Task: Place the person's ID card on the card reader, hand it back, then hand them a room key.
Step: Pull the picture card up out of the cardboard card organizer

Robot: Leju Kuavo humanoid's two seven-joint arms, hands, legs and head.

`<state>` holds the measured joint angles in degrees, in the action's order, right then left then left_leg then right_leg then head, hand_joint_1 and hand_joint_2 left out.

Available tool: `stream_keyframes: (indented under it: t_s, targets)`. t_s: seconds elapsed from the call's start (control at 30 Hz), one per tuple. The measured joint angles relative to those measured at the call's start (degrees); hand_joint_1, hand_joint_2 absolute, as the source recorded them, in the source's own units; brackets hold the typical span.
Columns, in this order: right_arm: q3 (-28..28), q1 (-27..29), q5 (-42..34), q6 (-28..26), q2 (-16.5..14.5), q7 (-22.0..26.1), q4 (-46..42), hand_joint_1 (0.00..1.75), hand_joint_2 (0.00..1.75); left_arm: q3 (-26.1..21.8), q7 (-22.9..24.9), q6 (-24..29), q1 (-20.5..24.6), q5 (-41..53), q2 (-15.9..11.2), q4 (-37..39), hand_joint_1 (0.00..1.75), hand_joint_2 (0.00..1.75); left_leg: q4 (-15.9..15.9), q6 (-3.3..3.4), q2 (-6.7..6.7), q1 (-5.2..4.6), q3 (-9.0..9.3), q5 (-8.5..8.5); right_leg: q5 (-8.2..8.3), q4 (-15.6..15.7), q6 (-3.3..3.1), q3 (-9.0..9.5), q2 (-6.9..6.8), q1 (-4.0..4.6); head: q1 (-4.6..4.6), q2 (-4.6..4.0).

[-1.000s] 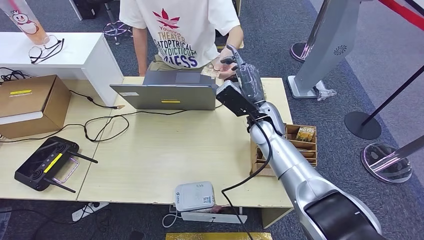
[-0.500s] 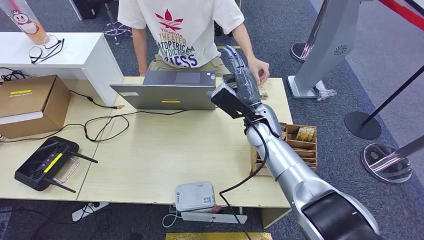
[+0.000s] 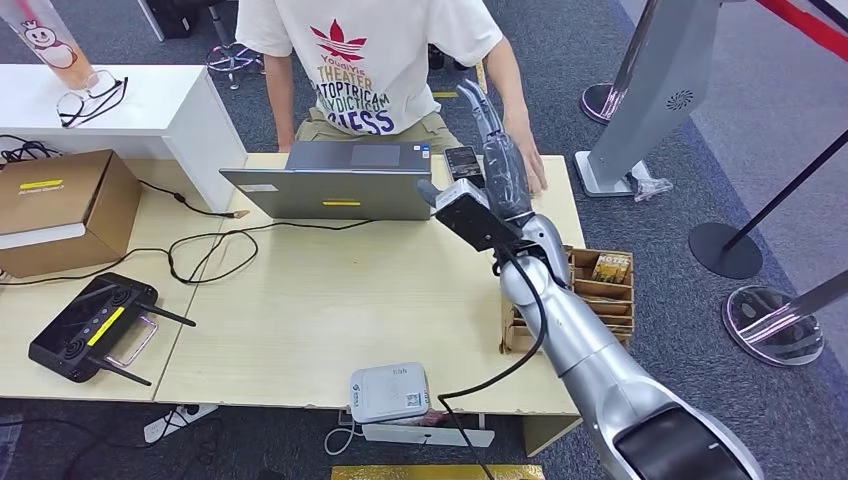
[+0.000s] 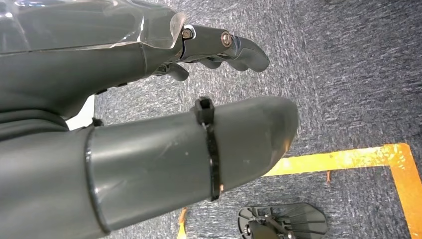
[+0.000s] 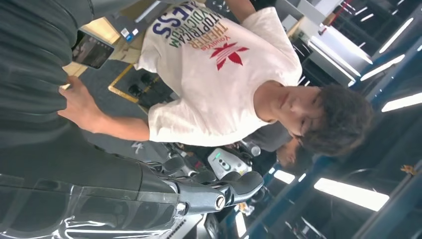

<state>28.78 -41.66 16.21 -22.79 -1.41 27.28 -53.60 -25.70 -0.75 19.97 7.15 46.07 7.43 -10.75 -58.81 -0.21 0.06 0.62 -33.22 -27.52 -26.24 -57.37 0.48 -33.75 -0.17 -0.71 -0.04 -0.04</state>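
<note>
One thing is missing from plain sight: the ID card. A second ago the person held a small tan card up at the fingertips of the right hand (image 3: 500, 160). Half a second ago their hand had dropped to the far edge of the table (image 3: 330, 300) with something tan under it. Now the person's hand (image 3: 530, 165) lies flat on that edge, just behind the robot's hand, and I cannot tell whether the card sits beneath it.

The right hand has not taken the card. Its fingers (image 5: 239, 184) stand out straight and slightly apart, pointing up and away, with nothing between them and the thumb. The handover looks unfinished, so the card-reader step has not begun. The card reader (image 3: 388, 392), a white box, waits at the near edge of the table, well apart from the hand.

The left hand (image 4: 149, 99) hangs over the carpet, its fingers loosely bent and clear of the thumb, holding nothing.

A dark phone (image 3: 462, 160) lies just beside the laptop (image 3: 330, 190) and near the right hand. The wooden box (image 3: 590, 295) at the right side of the table holds cards, one of them marked "HOTEL". These are likely the room keys. The person's T-shirt (image 3: 370, 50) reads "THEATER" under a red leaf logo. Print on the reader is too small to read.
</note>
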Motion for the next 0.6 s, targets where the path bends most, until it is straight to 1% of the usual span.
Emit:
stream_keyframes:
  t_s: [0.23, 0.6]
  targets:
    - [-0.2, 2.5, 0.0, -0.8, 2.5, 0.0, -5.3, 0.00, 1.75, 0.0, 0.0, 0.0, -0.1, -0.1, -0.1, 0.0, 0.00, 0.00, 0.0, 0.00, 0.01, 0.00, 0.00, 0.00, 0.01, 0.0, 0.00, 0.00, 0.00, 0.00, 0.00, 0.00]
    - [-0.2, 3.3, 0.0, -0.8, 3.6, 0.0, -7.2, 0.00, 1.75, 0.0, 0.0, 0.0, -0.1, -0.1, -0.2, 0.0, 0.00, 0.00, 0.0, 0.00, 0.01, 0.00, 0.00, 0.00, 0.00, 0.0, 0.00, 0.00, 0.01, 0.00, 0.00, 0.00]
